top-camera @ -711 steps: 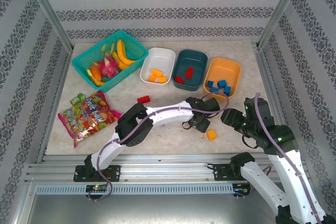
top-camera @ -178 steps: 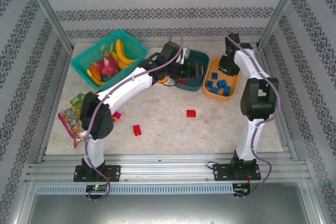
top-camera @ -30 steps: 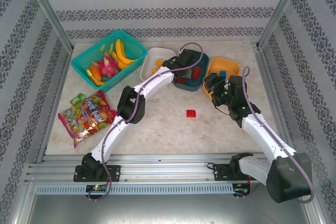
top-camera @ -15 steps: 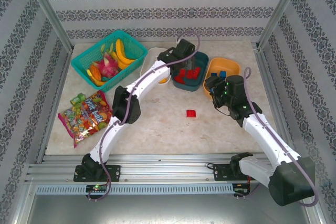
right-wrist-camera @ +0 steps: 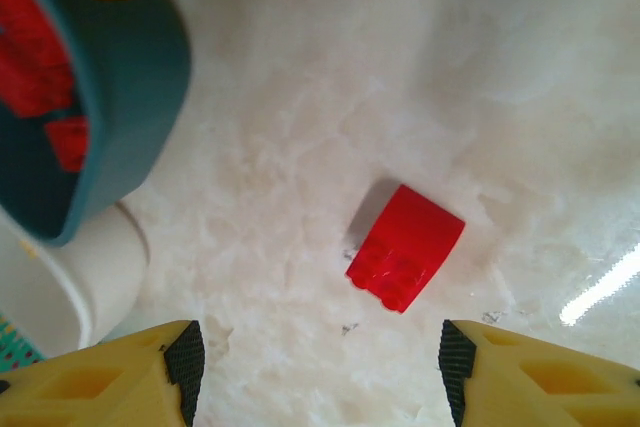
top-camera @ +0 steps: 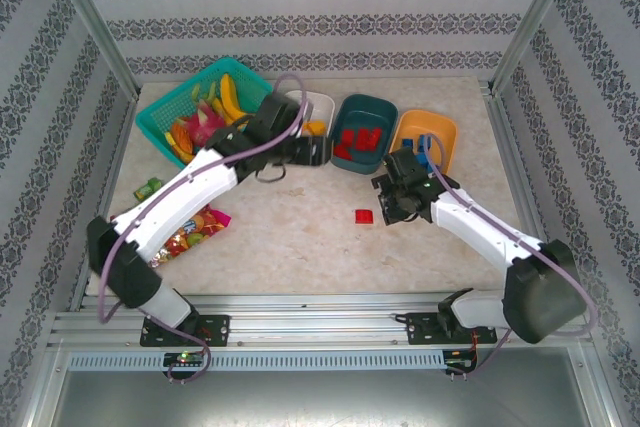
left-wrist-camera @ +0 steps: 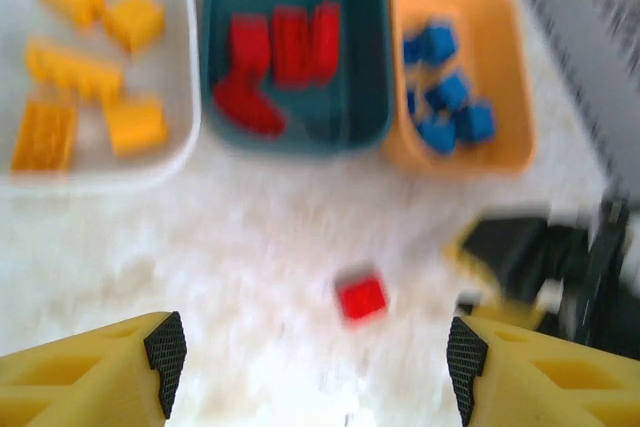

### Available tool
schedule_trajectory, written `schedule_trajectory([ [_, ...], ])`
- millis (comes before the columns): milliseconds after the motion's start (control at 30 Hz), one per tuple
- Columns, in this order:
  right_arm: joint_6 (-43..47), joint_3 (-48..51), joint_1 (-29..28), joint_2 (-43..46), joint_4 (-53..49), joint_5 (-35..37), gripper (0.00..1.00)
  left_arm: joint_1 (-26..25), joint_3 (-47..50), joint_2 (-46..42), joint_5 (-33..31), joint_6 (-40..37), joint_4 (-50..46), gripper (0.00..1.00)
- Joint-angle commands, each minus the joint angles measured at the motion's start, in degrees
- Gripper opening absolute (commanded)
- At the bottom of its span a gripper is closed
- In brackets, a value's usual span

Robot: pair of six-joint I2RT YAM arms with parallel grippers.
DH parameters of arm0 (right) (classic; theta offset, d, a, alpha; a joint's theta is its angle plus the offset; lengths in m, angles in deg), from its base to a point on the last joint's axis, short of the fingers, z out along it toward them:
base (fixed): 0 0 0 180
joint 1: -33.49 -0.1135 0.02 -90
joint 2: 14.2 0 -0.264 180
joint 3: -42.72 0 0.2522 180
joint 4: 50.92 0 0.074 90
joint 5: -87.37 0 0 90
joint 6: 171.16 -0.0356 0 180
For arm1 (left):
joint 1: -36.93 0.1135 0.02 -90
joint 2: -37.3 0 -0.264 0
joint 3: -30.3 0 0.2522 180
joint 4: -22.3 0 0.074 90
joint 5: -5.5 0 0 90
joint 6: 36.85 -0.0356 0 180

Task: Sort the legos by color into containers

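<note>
one red lego [right-wrist-camera: 405, 245] lay loose on the surface, near the dark teal tub [right-wrist-camera: 150, 77]. the right gripper [right-wrist-camera: 318, 357] faced it, fingers spread; it likely needed to drop and close next. the left gripper [left-wrist-camera: 310, 349] had its fingers apart too.

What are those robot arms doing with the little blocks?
They sort toy bricks by colour: yellow in the white tub, red in the teal tub, blue in the orange tub. One red brick lies loose on the table. The right gripper hovers open by it; the left gripper is open and empty.
</note>
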Motion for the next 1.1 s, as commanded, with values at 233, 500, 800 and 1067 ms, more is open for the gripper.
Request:
schedule_trajectory([
  [233, -13.1, -7.1, -1.9, -12.3, -4.9, -1.5, 0.67, -0.8, 27.9, -27.8, 3.7, 5.8, -1.8, 0.74],
  [500, -18.0, -8.5, -2.6, -18.8, -3.1, -3.8, 0.68, -0.8, 31.4, -35.6, 2.1, 6.8, -3.9, 0.74],
  [800, -21.3, -9.5, -3.6, -23.3, -2.3, -5.5, 0.66, -0.8, 31.7, -36.8, 2.0, 7.5, -4.7, 0.73],
  [1067, -23.1, -10.4, -3.7, -26.1, -3.6, -5.3, 0.56, -0.8, 31.0, -36.6, 1.2, 7.7, -4.7, 0.73],
])
